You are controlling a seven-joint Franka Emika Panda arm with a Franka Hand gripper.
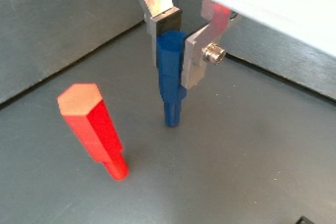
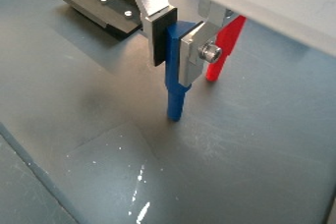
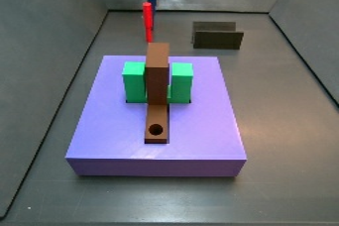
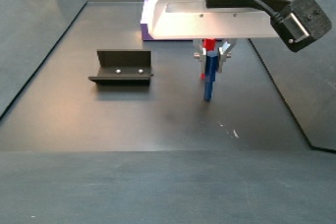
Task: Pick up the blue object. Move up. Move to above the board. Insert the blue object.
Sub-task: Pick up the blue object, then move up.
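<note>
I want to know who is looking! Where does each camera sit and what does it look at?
Wrist view: on the arm, looking down at the gripper shut on the blue object, red stick nearby.
Wrist view: same grip, fixture behind.
Side view: beyond the purple slab, facing the board.
Side view: high, facing the gripper.
Both wrist views share the jaws.

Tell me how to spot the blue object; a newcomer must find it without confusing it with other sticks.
Find the gripper low over the grey floor, away from the purple slab. The blue object is the slim dark-blue peg standing upright between its silver fingers. The neighbouring red stick has a similar shape but stands free.
</note>
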